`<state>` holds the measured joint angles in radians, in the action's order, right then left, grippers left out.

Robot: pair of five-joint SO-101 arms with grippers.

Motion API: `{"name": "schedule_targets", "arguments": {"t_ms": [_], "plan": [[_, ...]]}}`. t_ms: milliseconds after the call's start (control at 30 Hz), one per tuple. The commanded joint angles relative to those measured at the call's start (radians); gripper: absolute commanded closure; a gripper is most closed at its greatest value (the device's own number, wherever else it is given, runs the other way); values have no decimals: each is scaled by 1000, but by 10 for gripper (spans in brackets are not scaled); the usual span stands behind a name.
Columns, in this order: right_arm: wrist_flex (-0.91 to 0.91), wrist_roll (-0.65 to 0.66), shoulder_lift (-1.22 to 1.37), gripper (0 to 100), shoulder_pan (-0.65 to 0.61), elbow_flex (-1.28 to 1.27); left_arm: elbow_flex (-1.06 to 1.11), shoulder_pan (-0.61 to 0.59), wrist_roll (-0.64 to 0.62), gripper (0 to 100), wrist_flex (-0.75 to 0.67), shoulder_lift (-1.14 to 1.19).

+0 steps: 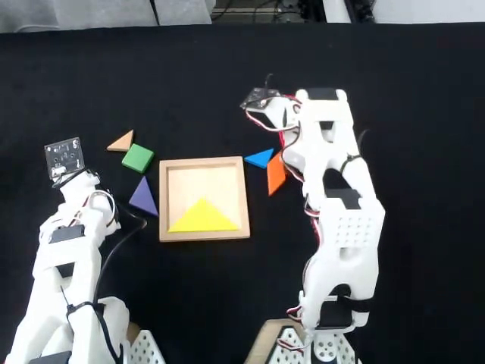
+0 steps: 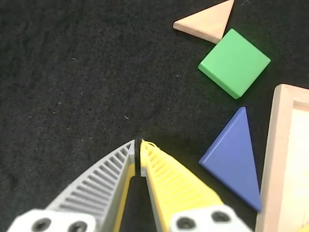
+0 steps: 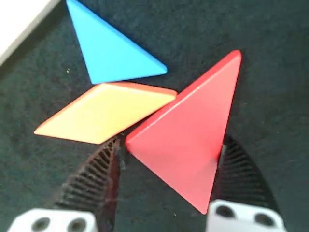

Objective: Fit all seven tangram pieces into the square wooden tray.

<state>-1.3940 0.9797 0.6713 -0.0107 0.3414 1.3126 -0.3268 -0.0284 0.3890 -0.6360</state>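
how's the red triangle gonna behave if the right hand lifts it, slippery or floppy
Likely stiff: the red triangle looks like a solid flat block with crisp edges. Its glossy paint and slanted sides could let it twist or slip in the right hand. It seems light, but it meets the orange piece, so moving it may nudge that.

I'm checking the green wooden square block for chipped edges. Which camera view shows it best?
The left wrist view: the green wooden square block lies close, its top face and two side edges clear. The high view shows the block small, left of the wooden tray. The right wrist view faces the red wooden triangle.
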Motion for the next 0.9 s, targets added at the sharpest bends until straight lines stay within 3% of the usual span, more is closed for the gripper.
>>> {"name": "schedule_targets", "arguments": {"t_ms": [0, 133, 333, 533, 733, 867], "plan": [[-163, 8, -111, 779, -17, 179, -58, 12, 0, 970, -25, 3], [-368, 106, -197, 777, -98, 302, -58, 12, 0, 970, -25, 3], [-367, 198, -269, 778, -338, 162, -56, -8, 0, 970, -17, 3], [-359, 299, -234, 779, -571, 96, -39, -292, 0, 970, -15, 3], [-358, 419, -160, 779, -635, 148, -64, -407, 0, 968, 74, 3], [-365, 382, -139, 779, -592, 228, -59, -401, 0, 968, 69, 3]]}}
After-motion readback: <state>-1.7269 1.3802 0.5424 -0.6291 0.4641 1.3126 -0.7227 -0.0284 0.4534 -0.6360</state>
